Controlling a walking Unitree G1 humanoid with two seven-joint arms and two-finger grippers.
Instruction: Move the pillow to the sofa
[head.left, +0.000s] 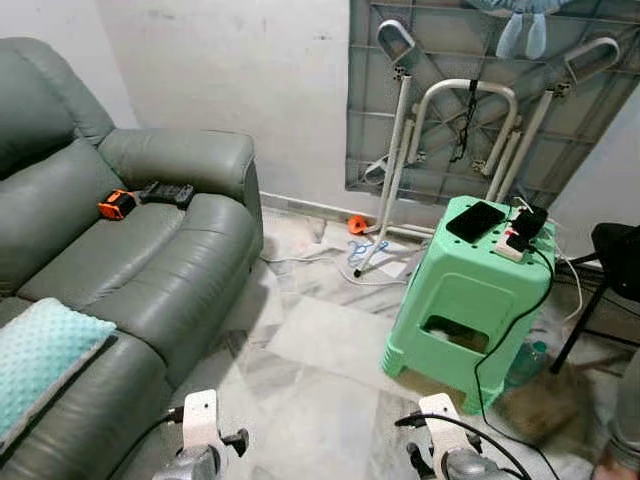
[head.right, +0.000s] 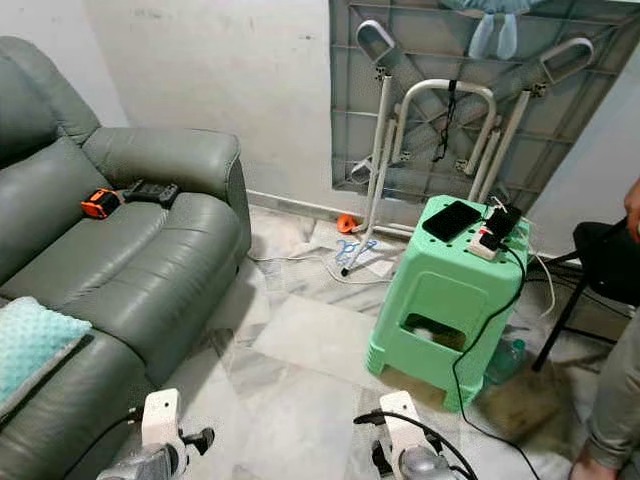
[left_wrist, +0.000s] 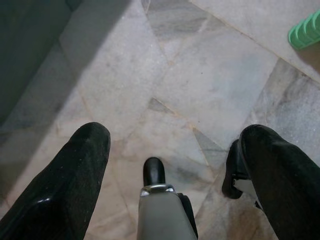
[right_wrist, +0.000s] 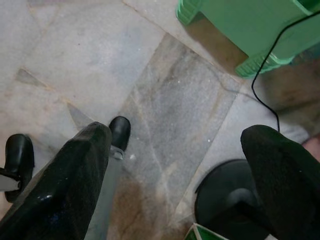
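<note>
Resting on grey sofa (head.left: 150, 270) a teal pillow (head.left: 45, 350), marble floor (head.left: 300, 370), green stool (head.left: 465, 290), both hands wide.

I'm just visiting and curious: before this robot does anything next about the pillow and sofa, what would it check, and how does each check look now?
1. Pillow on the sofa: ok, it lies on the seat.
2. Left gripper empty, jaws open: ok.
3. Right gripper empty, jaws open: ok.
4. Floor ahead free: not ok, a green stool and a black cable stand close.
5. Person at the right edge, clear of the arms: ok.
</note>
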